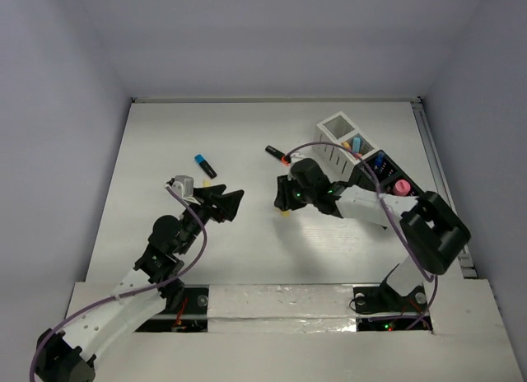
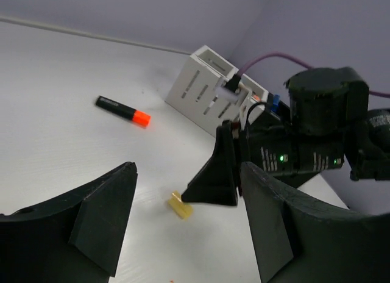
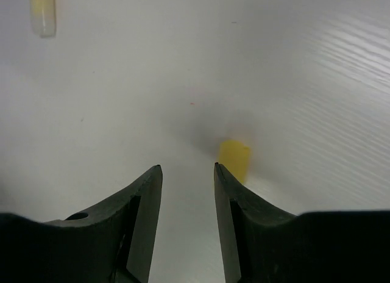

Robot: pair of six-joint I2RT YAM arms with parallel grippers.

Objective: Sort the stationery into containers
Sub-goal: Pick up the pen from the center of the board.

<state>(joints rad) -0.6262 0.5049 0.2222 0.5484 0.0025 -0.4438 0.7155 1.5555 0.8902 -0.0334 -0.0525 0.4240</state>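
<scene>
light: bright, even | shadows: soft | table (image 1: 247, 151): mild sheen | yellow item (image 3: 234, 159): out of focus

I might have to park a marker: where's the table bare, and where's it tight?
Bare: the far strip between the back wall and the blue-cap marker; the near patch ahead of the arm bases. Crowded: around the yellow piece by the right gripper, with the left gripper close, and along the containers.

The left half of the white table (image 1: 165, 135) lies open, save a short black marker with a blue cap (image 1: 205, 165). Toward the far right corner, the row of white and black slatted boxes (image 1: 338, 128) and the right arm (image 1: 362, 202), stretched toward the centre, bar passage. A black orange-capped marker (image 1: 276, 154) lies just beside them.
</scene>
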